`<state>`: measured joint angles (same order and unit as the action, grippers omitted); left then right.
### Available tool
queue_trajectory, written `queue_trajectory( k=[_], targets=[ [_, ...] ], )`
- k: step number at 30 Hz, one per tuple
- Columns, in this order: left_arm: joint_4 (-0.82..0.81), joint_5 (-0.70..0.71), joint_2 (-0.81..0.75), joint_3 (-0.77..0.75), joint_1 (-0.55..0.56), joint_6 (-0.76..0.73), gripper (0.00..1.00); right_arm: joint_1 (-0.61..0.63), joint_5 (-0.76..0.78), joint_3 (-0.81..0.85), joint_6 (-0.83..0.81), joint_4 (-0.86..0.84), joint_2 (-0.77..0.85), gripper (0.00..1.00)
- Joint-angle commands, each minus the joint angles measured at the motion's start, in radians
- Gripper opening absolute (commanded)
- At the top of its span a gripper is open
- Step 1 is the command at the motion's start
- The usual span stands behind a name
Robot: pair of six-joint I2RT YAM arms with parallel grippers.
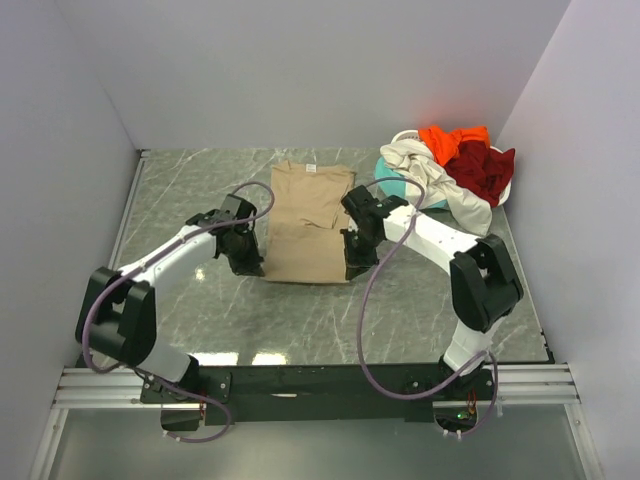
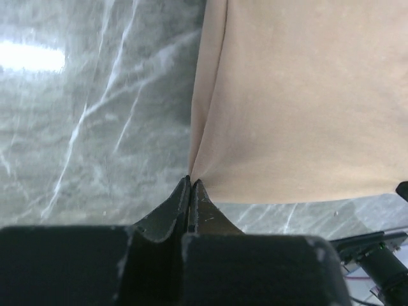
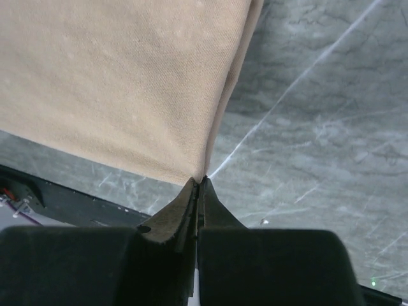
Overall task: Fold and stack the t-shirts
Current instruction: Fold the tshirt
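The large tan t-shirt (image 1: 308, 220) is in the middle of the table, its near edge held up by both grippers, sleeves folded in, collar toward the back. My left gripper (image 1: 250, 262) is shut on its near left corner; in the left wrist view the closed fingertips (image 2: 190, 180) pinch the cloth (image 2: 299, 95) where creases fan out. My right gripper (image 1: 352, 265) is shut on the near right corner, the tips (image 3: 200, 180) meeting the hem (image 3: 115, 83). At the back right lies a heap: a cream-white shirt (image 1: 420, 165), an orange one (image 1: 450, 138), a dark red one (image 1: 482, 168), and teal cloth (image 1: 392, 178) peeking out beneath.
The table is grey marbled stone (image 1: 200, 190) with white walls on three sides. The heap of shirts sits close to the right wall. A black rail (image 1: 320, 382) with the arm bases runs along the near edge.
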<state>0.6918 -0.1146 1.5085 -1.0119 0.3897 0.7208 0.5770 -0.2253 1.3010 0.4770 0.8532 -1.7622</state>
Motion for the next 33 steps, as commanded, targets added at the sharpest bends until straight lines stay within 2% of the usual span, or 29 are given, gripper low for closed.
queue_trajectory(
  k=[1,11,16,22,33],
  targets=[
    [0.077,0.020,-0.089,0.019,-0.002,0.006,0.01,0.015,0.040,-0.026,0.005,0.076,0.085,0.00],
    [0.212,-0.011,-0.321,0.096,0.008,0.042,0.01,0.109,0.043,-0.097,0.063,0.136,0.224,0.00],
    [0.252,-0.034,-0.386,0.073,0.012,0.058,0.01,0.149,0.055,-0.100,0.110,0.170,0.288,0.00],
    [0.250,-0.017,-0.314,-0.040,0.012,0.032,0.01,0.146,0.109,-0.072,0.134,0.167,0.293,0.00],
    [0.204,0.015,-0.053,-0.295,-0.012,-0.049,0.00,0.057,0.191,0.165,0.084,0.167,0.152,0.00]
  ],
)
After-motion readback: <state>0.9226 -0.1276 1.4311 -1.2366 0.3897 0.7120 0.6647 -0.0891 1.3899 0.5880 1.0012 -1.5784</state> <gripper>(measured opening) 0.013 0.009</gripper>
